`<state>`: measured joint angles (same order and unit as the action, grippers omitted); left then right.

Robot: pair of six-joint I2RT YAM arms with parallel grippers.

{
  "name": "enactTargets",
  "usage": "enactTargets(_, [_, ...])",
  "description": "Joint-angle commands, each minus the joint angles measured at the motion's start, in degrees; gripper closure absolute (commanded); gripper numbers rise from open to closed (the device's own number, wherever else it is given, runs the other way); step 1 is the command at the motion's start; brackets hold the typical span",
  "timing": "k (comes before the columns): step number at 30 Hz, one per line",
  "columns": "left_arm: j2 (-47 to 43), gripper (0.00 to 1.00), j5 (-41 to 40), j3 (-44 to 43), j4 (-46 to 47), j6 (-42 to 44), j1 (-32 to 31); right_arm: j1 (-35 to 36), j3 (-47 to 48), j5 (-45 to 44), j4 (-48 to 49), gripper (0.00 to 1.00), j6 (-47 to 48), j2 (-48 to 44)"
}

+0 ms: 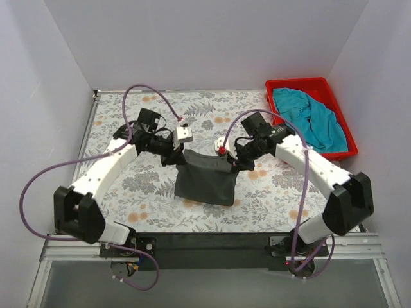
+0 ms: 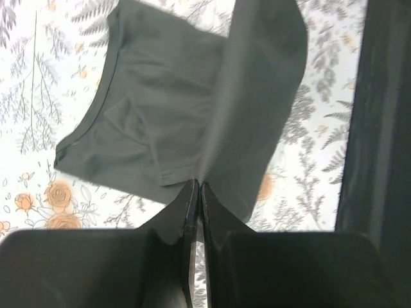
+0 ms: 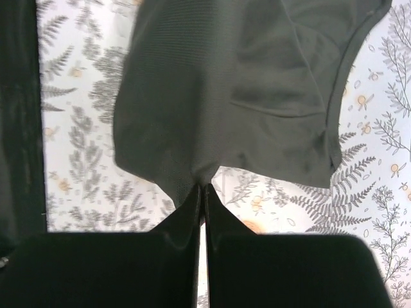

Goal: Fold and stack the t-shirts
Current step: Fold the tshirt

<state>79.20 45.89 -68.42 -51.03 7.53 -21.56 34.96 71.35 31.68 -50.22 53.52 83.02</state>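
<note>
The dark charcoal grey t-shirt (image 1: 204, 178) hangs partly folded between my two grippers above the middle of the table, its lower edge on the cloth. My left gripper (image 1: 177, 156) is shut on its left top corner; in the left wrist view the fabric (image 2: 192, 102) runs away from the closed gripper (image 2: 198, 185). My right gripper (image 1: 230, 160) is shut on the right top corner; in the right wrist view the shirt (image 3: 237, 90) hangs from the closed gripper (image 3: 203, 186). The teal-blue t-shirt (image 1: 313, 117) lies crumpled in the red bin.
The red plastic bin (image 1: 341, 153) stands at the back right of the table, beside the right arm. The table carries a floral-patterned cloth (image 1: 128, 186). White walls close in the left, back and right sides. A black rail (image 1: 212, 242) runs along the near edge.
</note>
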Motion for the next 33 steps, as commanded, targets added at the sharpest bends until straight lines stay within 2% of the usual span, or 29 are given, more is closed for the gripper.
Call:
enactTargets(1, [8.82, 1.00, 0.69, -4.77, 1.80, 2.22, 3.45, -3.40, 5.63, 2.59, -0.85, 0.99, 5.71, 6.94])
enactTargets(8, [26.94, 1.00, 2.89, -16.03, 7.24, 3.28, 6.70, -8.94, 14.42, 2.51, 2.31, 0.99, 8.97, 22.52])
enactTargets(12, [34.34, 1.00, 1.67, -22.18, 8.40, 3.10, 7.15, -10.52, 21.45, 2.33, 2.32, 0.99, 9.59, 30.59])
enactTargets(16, [39.80, 1.00, 0.09, -24.30, 9.62, 2.49, 7.59, -11.32, 25.32, 0.67, 3.19, 0.99, 10.38, 36.57])
enactTargets(19, [41.73, 1.00, -0.71, -22.46, 11.47, 1.53, 7.68, -11.49, 26.82, -0.30, 3.54, 0.99, 9.68, 40.28])
enactTargets(23, [41.22, 1.00, -0.01, -18.86, 12.26, -0.76, 7.41, -10.97, 24.19, 0.22, 4.51, 0.99, 8.27, 41.25])
enactTargets(28, [37.35, 1.00, 1.74, -10.09, 12.97, -3.48, 7.24, -9.91, 15.06, 0.22, 8.20, 0.99, 6.95, 37.48])
enactTargets(31, [32.44, 1.00, 2.01, -3.15, 12.62, -2.52, 6.27, -9.21, 10.85, 0.75, 8.47, 0.99, 6.16, 33.97])
enactTargets(33, [29.27, 1.00, 2.10, -1.45, 13.41, -3.48, 6.27, -8.86, 9.25, 1.27, 8.38, 0.99, 5.64, 30.99])
